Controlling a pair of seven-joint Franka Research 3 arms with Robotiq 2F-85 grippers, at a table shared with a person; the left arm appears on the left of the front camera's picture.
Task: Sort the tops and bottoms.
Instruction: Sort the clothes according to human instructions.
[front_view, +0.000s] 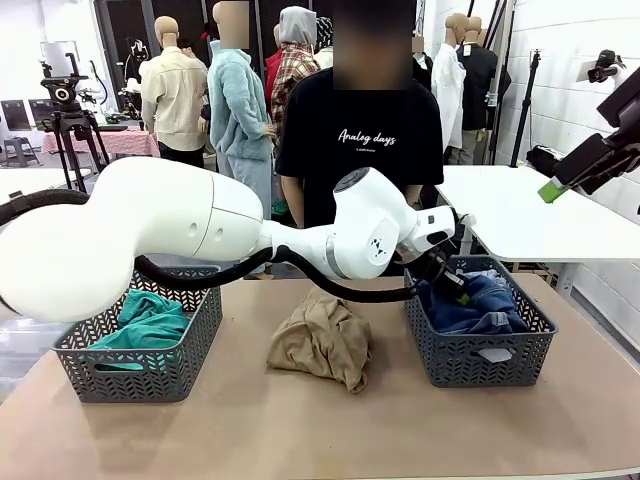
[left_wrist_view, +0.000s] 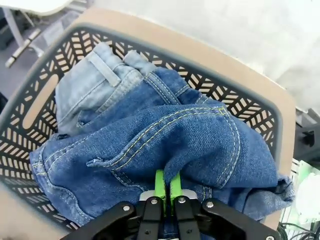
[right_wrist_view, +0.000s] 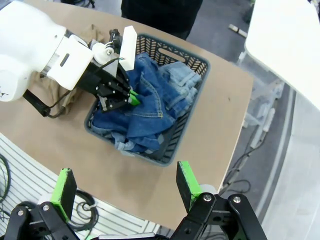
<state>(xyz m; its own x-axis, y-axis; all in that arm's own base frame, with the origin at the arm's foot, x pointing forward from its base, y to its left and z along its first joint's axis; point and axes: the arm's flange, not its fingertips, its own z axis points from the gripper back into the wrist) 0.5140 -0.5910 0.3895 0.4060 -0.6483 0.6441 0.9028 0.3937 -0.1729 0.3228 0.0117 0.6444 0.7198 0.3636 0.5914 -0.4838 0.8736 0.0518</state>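
A: L gripper (left_wrist_view: 165, 186) status?
B: Jaws clenched on a fold of the dark shorts (left_wrist_view: 165, 140), which lie in the right basket (front_view: 480, 360) over the pale shorts (left_wrist_view: 90, 85). R gripper (right_wrist_view: 125, 187) is parked high, jaws released, nothing held.
A: Tops?
B: Teal shirt (front_view: 145, 322) is in the left basket (front_view: 140, 365); tan top (front_view: 322, 340) is left on the table (front_view: 330, 430) btwn baskets.
A: Tip?
B: Fold should be let go fully, then wrist raised straight so denim isn't dragged over the rim.
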